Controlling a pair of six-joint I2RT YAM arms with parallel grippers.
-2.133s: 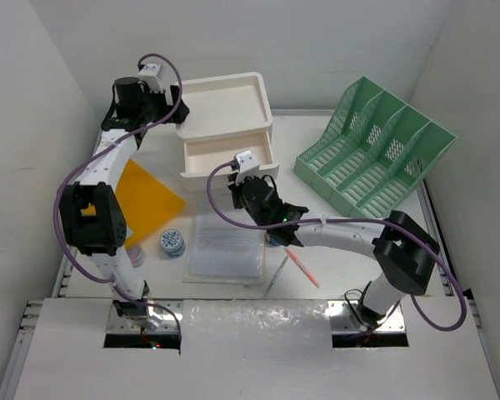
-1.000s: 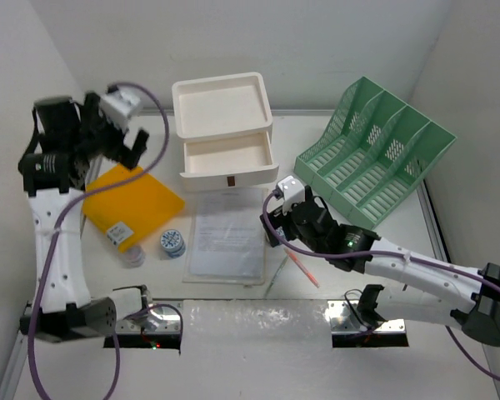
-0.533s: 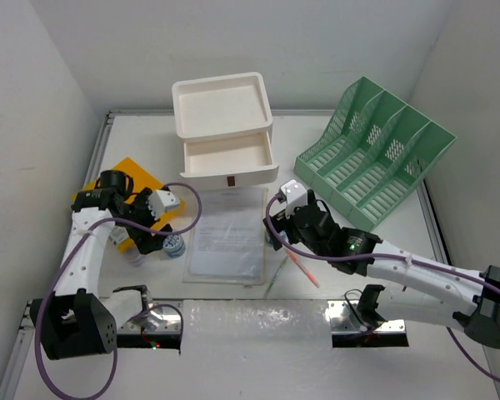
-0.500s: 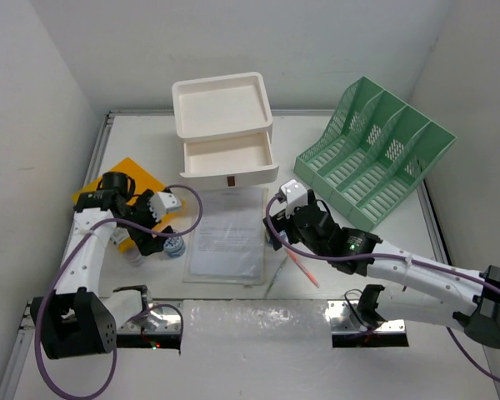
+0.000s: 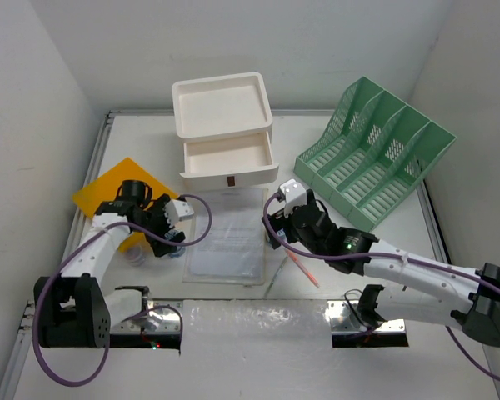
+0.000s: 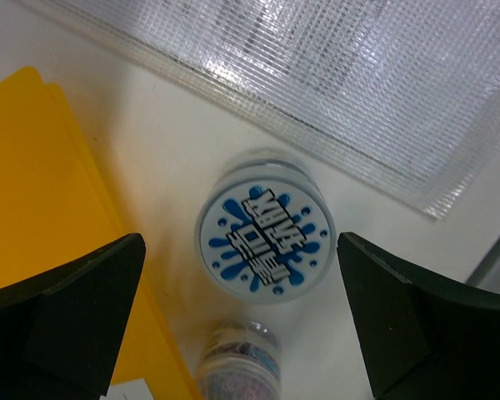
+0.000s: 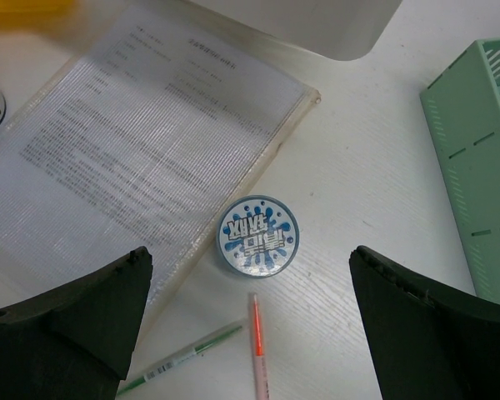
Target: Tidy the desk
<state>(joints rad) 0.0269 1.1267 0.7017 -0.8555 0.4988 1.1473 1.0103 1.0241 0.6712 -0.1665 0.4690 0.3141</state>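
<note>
Now the left gripper (image 6: 240,250) is hanging with its fingers spread wide directly above a small round tin with a blue-and-white splash lid (image 6: 264,247), and it is gripping nothing. This tin is standing between a flat yellow plastic folder (image 6: 42,208) and a clear plastic sleeve holding a printed sheet (image 5: 227,233), with a small clear jar (image 6: 237,362) just beside it. The right gripper (image 7: 248,254) is also standing wide apart and empty, and it is hovering over a second round blue-and-white tin (image 7: 258,236), which is sitting just beside the right edge of the sleeve. A thin orange pen (image 7: 257,350) and a thin green pen (image 7: 183,358) are lying near this second tin. The large flat white desk (image 5: 150,137) is lying under both arms and is carrying all these things. At its far side, a white plastic drawer box with one drawer pulled out (image 5: 225,108) is standing beside a green mesh file rack (image 5: 371,150).
</note>
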